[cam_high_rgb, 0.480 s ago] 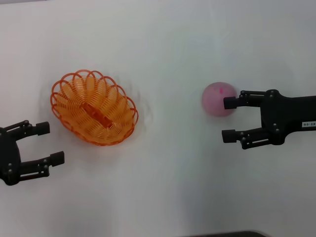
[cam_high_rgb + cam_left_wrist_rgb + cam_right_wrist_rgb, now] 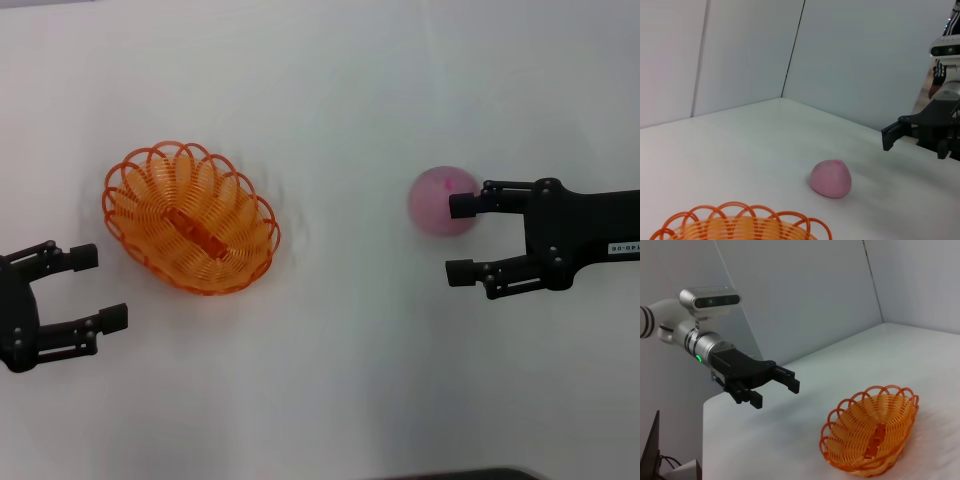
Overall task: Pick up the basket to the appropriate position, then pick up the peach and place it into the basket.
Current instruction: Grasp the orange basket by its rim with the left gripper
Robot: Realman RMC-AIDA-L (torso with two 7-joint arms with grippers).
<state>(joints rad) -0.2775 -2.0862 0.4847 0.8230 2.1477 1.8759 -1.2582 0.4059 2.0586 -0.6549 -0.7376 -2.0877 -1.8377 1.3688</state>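
The orange wire basket (image 2: 190, 232) sits on the white table at the left; it also shows in the left wrist view (image 2: 740, 226) and the right wrist view (image 2: 871, 431). The pale pink peach (image 2: 440, 200) lies at the right, also in the left wrist view (image 2: 830, 178). My right gripper (image 2: 460, 238) is open, just right of the peach, one finger overlapping its edge in the head view. My left gripper (image 2: 100, 287) is open and empty, below and left of the basket; it also shows in the right wrist view (image 2: 777, 385).
The white table (image 2: 330, 360) spreads between basket and peach. Grey walls stand behind it in the wrist views. A dark edge shows at the table's front (image 2: 450, 474).
My right gripper has not moved. The left gripper, basket and peach have not moved.
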